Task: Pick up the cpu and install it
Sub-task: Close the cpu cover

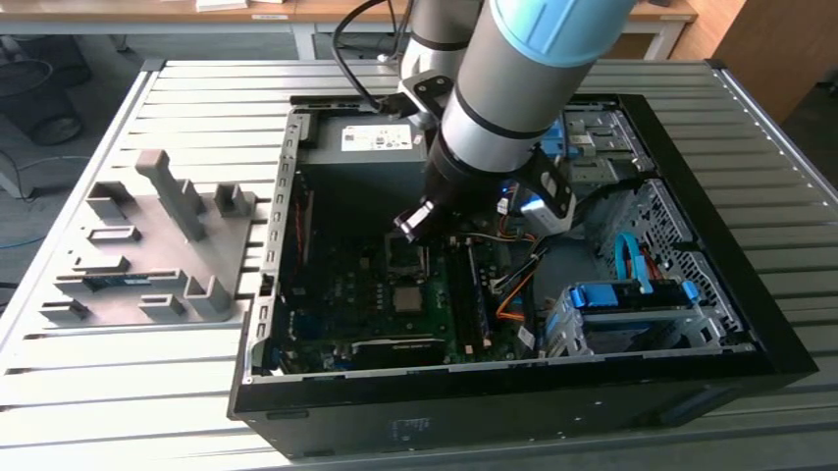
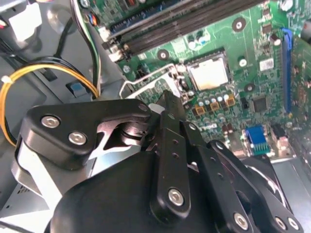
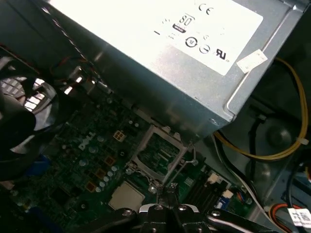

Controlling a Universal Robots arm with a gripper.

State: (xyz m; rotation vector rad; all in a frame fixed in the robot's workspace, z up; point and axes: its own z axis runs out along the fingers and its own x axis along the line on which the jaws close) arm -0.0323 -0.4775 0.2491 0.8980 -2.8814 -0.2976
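Gripper (image 3: 167, 191) is down inside the open pc case (image 1: 733, 324), hanging low over the motherboard (image 2: 243, 53). The jaws look pinched together with nothing I can make out between them (in both wrist views the tips meet in a single point).

The cpu (image 2: 209, 75) isn't in the jaws. The silver square is lying flat in its socket on the board, just beside the jaw tips. The socket's metal hold-down frame (image 3: 141, 148) is flipped up and open, right at the tips, between them and the power supply (image 3: 160, 58). A thin wire lever (image 3: 181, 167) runs up close to the tips, and I can't tell if they're touching it.

The RAM sticks (image 2: 184, 24) sit off to one side of the cpu, near the jaws. A grey parts fixture (image 1: 157, 245) sits outside the case, well away from the jaws.
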